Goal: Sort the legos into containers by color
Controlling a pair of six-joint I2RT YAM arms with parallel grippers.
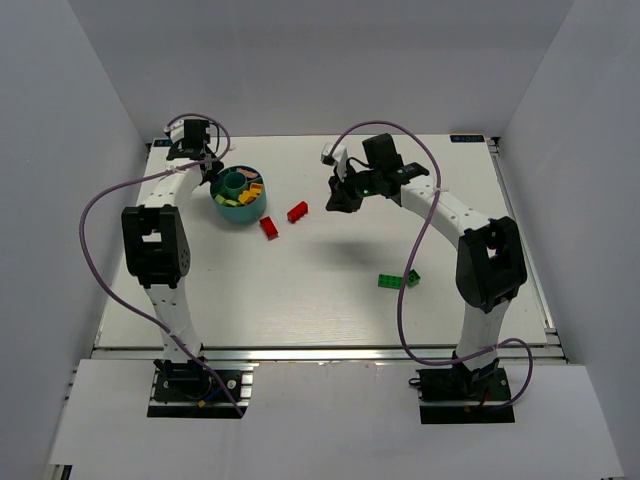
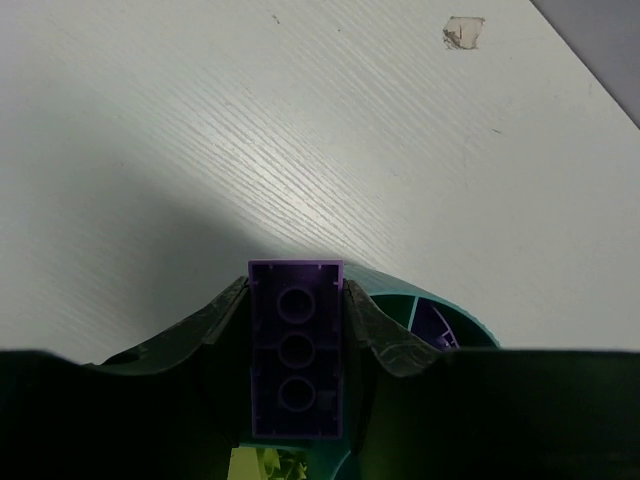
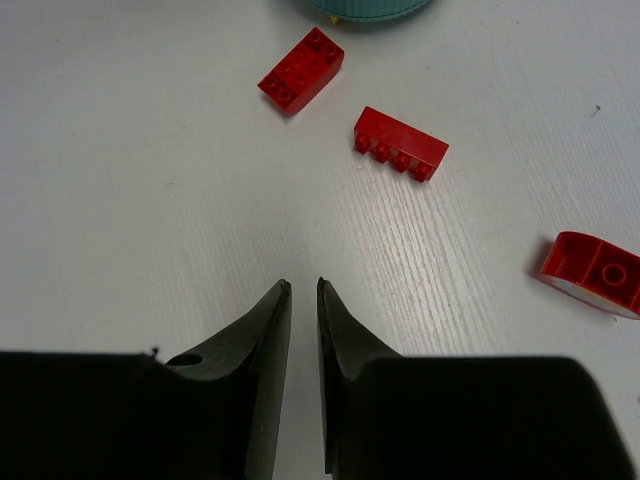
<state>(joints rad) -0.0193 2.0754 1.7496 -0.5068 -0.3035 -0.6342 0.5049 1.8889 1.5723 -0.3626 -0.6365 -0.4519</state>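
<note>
Your left tool [image 2: 295, 288] was clamped on a purple brick [image 2: 295, 350], gripping it by its long sides, right over the teal cup [image 1: 238, 212], which stood toward 10 o'clock on the table [image 1: 320, 300]. Yellow and orange bricks [image 1: 252, 192] lay in the cup's compartments on its 3 o'clock side. Your right tool [image 3: 303, 285] hung above bare table, its jaws a thin slit apart with nothing between them. In that wrist view one red brick [image 3: 301, 70] lay at 12 o'clock just short of the cup, a second red brick [image 3: 400, 143] at 1 o'clock, and a curved red piece [image 3: 595, 272] at 3 o'clock. Two green bricks [image 1: 389, 281] lay side by side toward 5 o'clock on the table, well apart from the cup.
</note>
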